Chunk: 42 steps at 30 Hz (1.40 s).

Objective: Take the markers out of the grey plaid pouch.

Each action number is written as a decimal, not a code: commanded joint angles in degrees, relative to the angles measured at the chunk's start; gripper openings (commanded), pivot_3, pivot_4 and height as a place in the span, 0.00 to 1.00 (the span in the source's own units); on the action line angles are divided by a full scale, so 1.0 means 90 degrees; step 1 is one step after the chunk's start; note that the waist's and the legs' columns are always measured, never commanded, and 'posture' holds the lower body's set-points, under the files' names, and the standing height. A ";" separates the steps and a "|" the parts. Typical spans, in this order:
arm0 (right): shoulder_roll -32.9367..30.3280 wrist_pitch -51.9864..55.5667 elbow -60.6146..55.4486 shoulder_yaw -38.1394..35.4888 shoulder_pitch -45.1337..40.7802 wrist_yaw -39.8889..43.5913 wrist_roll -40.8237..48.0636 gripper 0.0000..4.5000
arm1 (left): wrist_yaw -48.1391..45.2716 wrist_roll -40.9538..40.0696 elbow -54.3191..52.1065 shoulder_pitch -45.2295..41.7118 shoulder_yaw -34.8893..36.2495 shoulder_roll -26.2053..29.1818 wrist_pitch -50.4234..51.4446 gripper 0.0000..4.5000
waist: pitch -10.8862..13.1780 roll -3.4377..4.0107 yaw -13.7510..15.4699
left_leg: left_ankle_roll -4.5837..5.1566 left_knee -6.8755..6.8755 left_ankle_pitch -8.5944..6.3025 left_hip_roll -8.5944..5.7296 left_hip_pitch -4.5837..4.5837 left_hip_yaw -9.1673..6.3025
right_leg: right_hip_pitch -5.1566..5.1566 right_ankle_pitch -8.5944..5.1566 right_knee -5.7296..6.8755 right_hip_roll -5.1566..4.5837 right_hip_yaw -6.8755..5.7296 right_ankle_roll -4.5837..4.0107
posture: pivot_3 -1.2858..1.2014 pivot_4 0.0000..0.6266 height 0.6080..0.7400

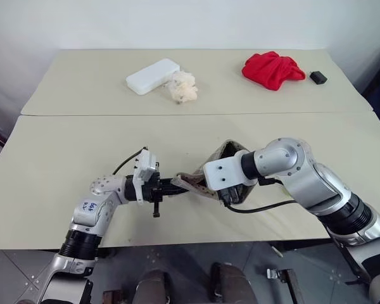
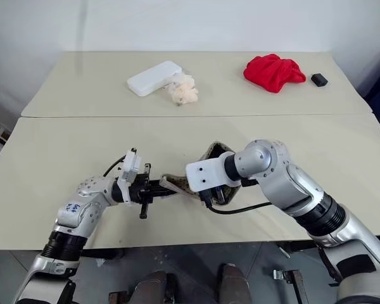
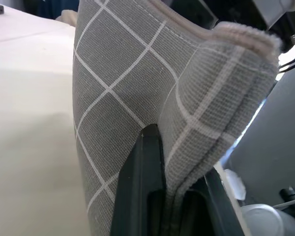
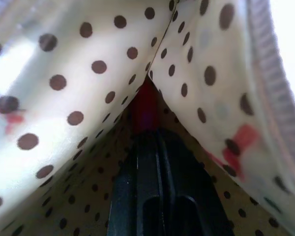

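Beige desk, two tops butted together, white wall behind. Grey plaid pouch is held up off the near top between both arms, near the front edge, roughly centre. Its long axis runs left-right between the two hands, mouth end toward the right arm. Left gripper points level toward the right, fingers pinched on a fold of the plaid fabric at the pouch's left end, so closed on the pouch, fabric bunched between them. Right gripper angles down and left into the open mouth; right wrist view looks along its closed fingers inside a cream lining with dark dots, not a brown one. Straight ahead of those fingertips, in the crease at the pouch's far end, sits a red thing, likely the red marker; can't tell if the fingers touch or grip it, they read as shut with nothing clearly between them. Green highlighter can't be made out. Judgement: marker lies dead ahead along the right fingers' own line, so right arm is the one to pull it, left just anchors. Further out, far top: white box with a crumpled pale wad just beside it, red cloth, small black object near the cloth.
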 commanded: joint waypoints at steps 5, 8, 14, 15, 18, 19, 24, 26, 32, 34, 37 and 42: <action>-0.0160 0.0076 -0.0072 -0.0277 0.0115 0.0150 0.0053 0.00 | 0.0150 0.0116 0.0099 0.0055 0.0427 -0.0032 -0.0601 0.44 | 0.0000 0.0000 0.0017 | 0.0000 0.0001 0.0000 0.0000 0.0000 0.0000 | 0.0001 0.0000 0.0000 -0.0001 0.0000 0.0000 | 0.52 0.24 1.00; -0.0154 0.0086 -0.0023 -0.0293 0.0104 0.0175 0.0069 0.00 | 0.0125 0.0183 0.0231 -0.0015 0.0462 -0.0079 -0.0893 0.44 | 0.0000 0.0000 0.0007 | 0.0000 0.0001 0.0000 0.0000 0.0000 0.0000 | 0.0001 0.0000 0.0000 0.0000 0.0000 0.0000 | 0.52 0.24 1.00; -0.0136 0.0133 0.0028 -0.0304 0.0089 0.0233 0.0095 0.00 | -0.0274 0.0295 0.0275 -0.0093 0.0216 -0.0187 -0.1429 0.44 | 0.0000 0.0000 0.0012 | 0.0000 0.0000 0.0000 0.0000 0.0000 0.0002 | 0.0000 0.0000 -0.0001 0.0000 0.0000 0.0000 | 0.52 0.24 1.00; -0.0140 0.0143 0.0040 -0.0300 0.0084 0.0251 0.0094 0.00 | -0.0345 0.0350 0.0277 -0.0123 0.0154 -0.0212 -0.1555 0.44 | 0.0000 0.0000 0.0012 | 0.0000 0.0000 0.0000 0.0000 0.0000 0.0002 | 0.0000 0.0000 -0.0001 0.0000 0.0000 0.0000 | 0.52 0.24 1.00; -0.0151 0.0148 0.0078 -0.0292 0.0073 0.0294 0.0085 0.00 | -0.0436 0.0486 0.0331 -0.0234 0.0056 -0.0308 -0.1857 0.44 | 0.0000 0.0000 0.0010 | 0.0000 0.0001 0.0000 0.0000 0.0000 0.0002 | 0.0001 0.0000 -0.0001 0.0000 0.0000 0.0000 | 0.52 0.24 1.00; -0.0153 0.0145 0.0086 -0.0290 0.0072 0.0305 0.0080 0.00 | -0.0415 0.0499 0.0371 -0.0288 0.0051 -0.0350 -0.1884 0.44 | 0.0000 0.0000 0.0009 | 0.0000 0.0001 0.0000 0.0000 0.0000 0.0002 | 0.0001 0.0000 0.0000 0.0000 0.0000 0.0000 | 0.52 0.24 1.00; -0.0139 0.0147 0.0094 -0.0296 0.0066 0.0339 0.0077 0.00 | -0.0478 0.0493 0.0514 -0.0405 0.0007 -0.0398 -0.1875 0.35 | 0.0000 0.0000 0.0006 | 0.0000 0.0001 0.0000 0.0000 0.0000 0.0002 | 0.0001 0.0000 -0.0001 0.0000 0.0000 0.0000 | 0.52 0.24 1.00; -0.0128 0.0136 0.0106 -0.0302 0.0065 0.0330 0.0068 0.00 | -0.0514 0.0501 0.0562 -0.0423 -0.0015 -0.0402 -0.1859 0.24 | 0.0000 0.0000 0.0003 | 0.0000 0.0000 0.0000 0.0000 0.0000 0.0002 | 0.0000 0.0000 -0.0001 0.0001 -0.0001 0.0000 | 0.52 0.24 1.00; -0.0102 0.0117 0.0123 -0.0393 0.0013 0.0236 0.0051 0.00 | -0.0506 0.0535 0.0583 -0.0374 0.0004 -0.0379 -0.1871 0.01 | 0.0000 0.0000 0.0010 | 0.0000 0.0001 0.0000 0.0000 0.0000 0.0001 | 0.0001 0.0000 -0.0001 0.0000 0.0000 0.0000 | 0.52 0.24 1.00; -0.0133 0.0096 0.0121 -0.0430 -0.0015 0.0198 0.0016 0.00 | -0.0496 0.0539 0.0557 -0.0330 0.0032 -0.0338 -0.1861 0.01 | 0.0000 0.0000 0.0009 | 0.0000 0.0002 0.0000 0.0000 0.0000 0.0001 | 0.0001 0.0000 -0.0001 0.0000 0.0000 0.0000 | 0.52 0.24 1.00; -0.0079 0.0251 0.0060 -0.0576 -0.0027 0.0001 -0.0007 0.00 | -0.0445 0.0605 0.0557 -0.0266 0.0064 -0.0284 -0.1927 0.01 | 0.0000 0.0000 0.0002 | 0.0000 0.0001 0.0000 0.0000 0.0000 0.0001 | 0.0000 0.0000 0.0000 0.0000 0.0000 0.0000 | 0.52 0.24 1.00; 0.0120 0.1182 -0.0160 -0.0760 0.0048 -0.0221 0.0116 0.13 | -0.0376 0.0561 0.0510 -0.0169 0.0115 -0.0278 -0.1931 0.00 | 0.0000 0.0000 0.0002 | 0.0000 0.0001 0.0000 0.0000 0.0000 0.0000 | 0.0000 0.0000 0.0002 0.0001 -0.0001 0.0000 | 0.52 0.24 1.00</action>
